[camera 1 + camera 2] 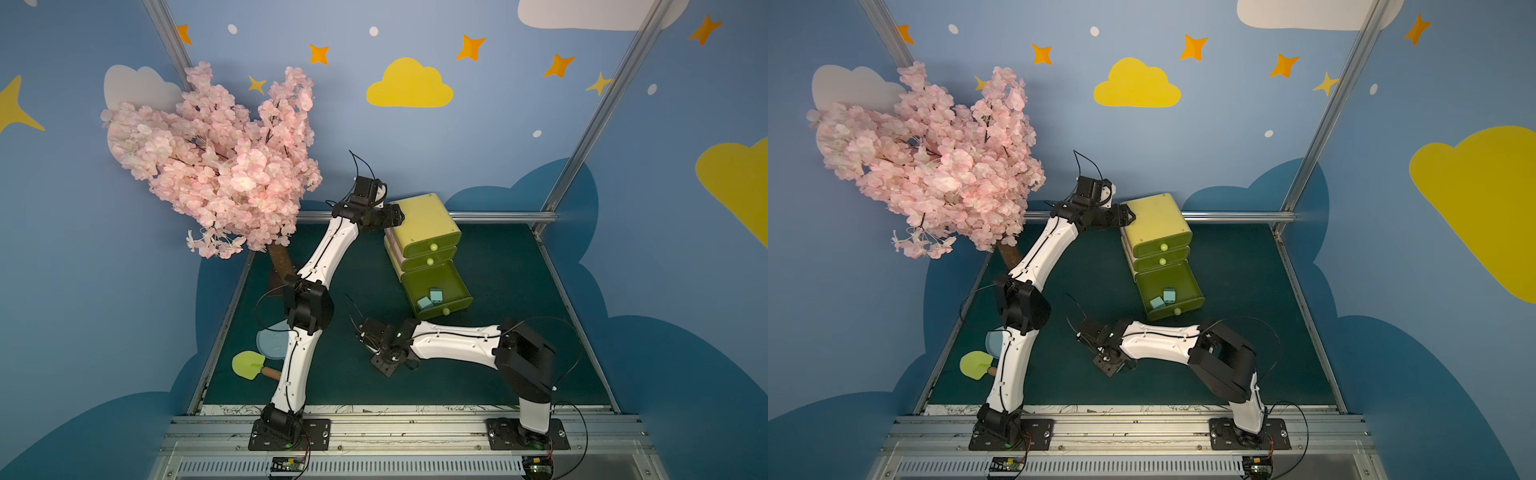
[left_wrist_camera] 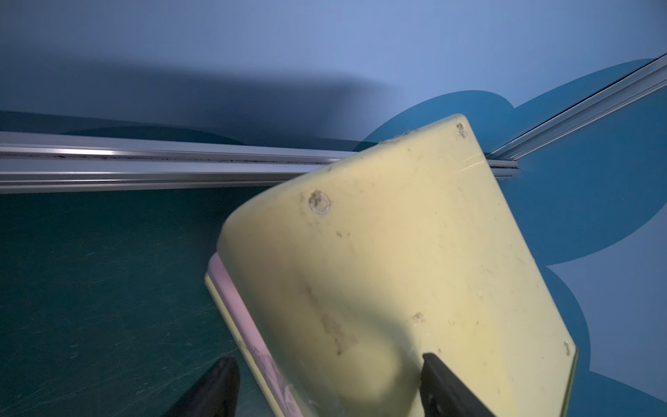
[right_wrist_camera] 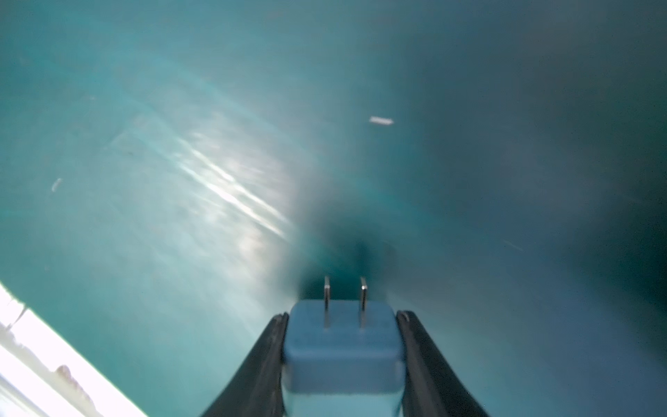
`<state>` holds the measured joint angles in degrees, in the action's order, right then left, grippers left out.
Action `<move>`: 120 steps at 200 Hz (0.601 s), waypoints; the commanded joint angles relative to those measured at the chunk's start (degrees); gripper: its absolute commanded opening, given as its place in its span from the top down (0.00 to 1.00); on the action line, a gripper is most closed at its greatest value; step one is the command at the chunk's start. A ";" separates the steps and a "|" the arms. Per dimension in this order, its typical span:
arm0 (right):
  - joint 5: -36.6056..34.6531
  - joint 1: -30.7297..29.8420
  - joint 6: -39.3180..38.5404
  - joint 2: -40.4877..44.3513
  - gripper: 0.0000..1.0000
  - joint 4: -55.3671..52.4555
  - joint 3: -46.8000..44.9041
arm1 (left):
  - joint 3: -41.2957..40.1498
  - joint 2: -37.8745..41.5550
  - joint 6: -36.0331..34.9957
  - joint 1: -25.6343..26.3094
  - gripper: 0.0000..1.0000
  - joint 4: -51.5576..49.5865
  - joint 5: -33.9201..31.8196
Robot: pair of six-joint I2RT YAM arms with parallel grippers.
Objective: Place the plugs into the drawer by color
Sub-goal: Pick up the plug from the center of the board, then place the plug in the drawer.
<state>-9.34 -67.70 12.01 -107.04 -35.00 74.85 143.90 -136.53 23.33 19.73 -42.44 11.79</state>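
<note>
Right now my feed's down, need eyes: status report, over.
Left end effector open, astride top corner of yellow-green plastic three-drawer cabinet. Right end effector shut on light blue cube plug. Bottom drawer open, two blue plugs inside. Nothing blocking.

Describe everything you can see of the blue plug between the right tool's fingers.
The blue plug is a small rounded cube of matte, plastic-looking material, its colour paler toward the camera. Two flat metal prongs stand parallel from its far face, pointing at the green mat. The right tool clamps it, one black finger against each side. Whether it touches the mat cannot be told; the top views hide it.
</note>
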 commanded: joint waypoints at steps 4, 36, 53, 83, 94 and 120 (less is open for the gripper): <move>-4.45 6.66 -0.21 10.52 0.64 1.43 -2.47 | -0.02 -0.97 -1.29 0.61 0.20 -4.94 -0.89; -8.10 15.93 -5.93 13.57 0.64 3.42 -0.42 | -0.02 -1.96 -1.09 0.87 0.20 -4.85 -0.81; -7.27 20.24 -8.37 12.75 0.65 7.56 0.11 | -0.11 -2.16 -1.12 0.85 0.20 -4.93 -0.98; -6.16 24.88 -10.25 8.49 0.66 12.47 2.77 | -0.14 -2.11 -1.32 0.69 0.20 -4.94 -1.31; -6.03 25.65 -10.76 7.27 0.66 14.15 3.21 | -0.16 -2.07 -1.43 0.67 0.20 -5.03 -1.41; -5.75 26.55 -11.05 5.30 0.66 19.12 2.48 | -0.15 -2.16 -1.42 0.57 0.20 -4.98 -1.42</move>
<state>-15.44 -41.60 2.48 -100.51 -22.61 76.55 143.90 -136.53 23.33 20.32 -42.46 11.77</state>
